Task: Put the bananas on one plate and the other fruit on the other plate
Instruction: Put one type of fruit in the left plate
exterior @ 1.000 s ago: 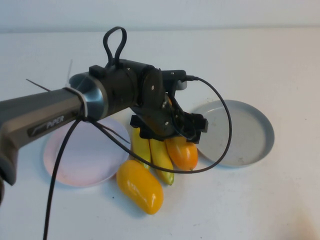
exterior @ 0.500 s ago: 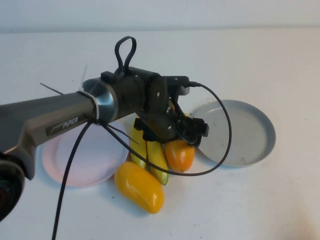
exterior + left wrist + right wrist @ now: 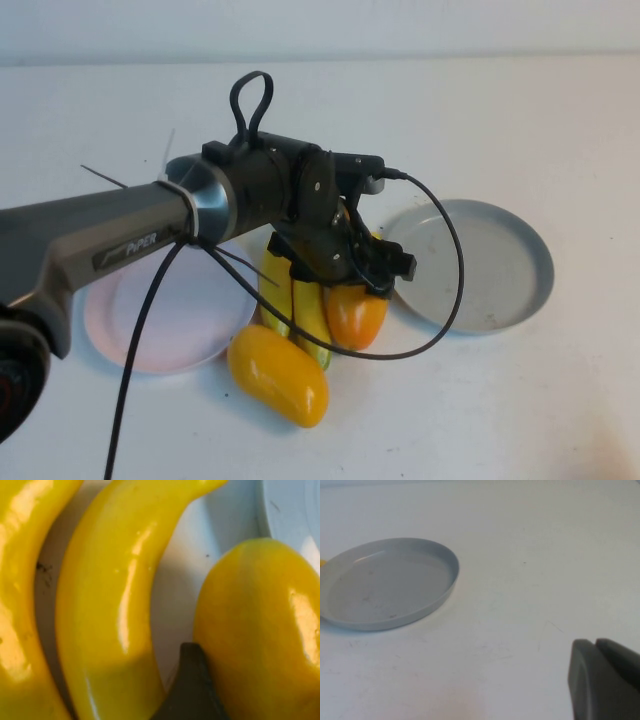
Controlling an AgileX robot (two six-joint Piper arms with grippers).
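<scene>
Glossy yellow is being shown by the two long curved bananas [image 3: 300, 300], orange with a yellow blush by the plump oval fruit [image 3: 355, 312], and golden yellow by the second oval fruit [image 3: 278, 374]. Blue-grey with dark specks is being displayed by the round shallow plate [image 3: 500, 262], pale pink by the other round plate [image 3: 170, 320]. The white table [image 3: 520, 400] is being crossed by a black cable [image 3: 450, 290].

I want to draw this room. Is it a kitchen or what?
Probably a robot test table, not a kitchen: a bare white table, glossy fruit beside two plates, the left gripper down among the bananas, the right gripper parked aside.

Lab bench, bare white table [image 3: 520, 400], robot arm [image 3: 120, 235]
</scene>
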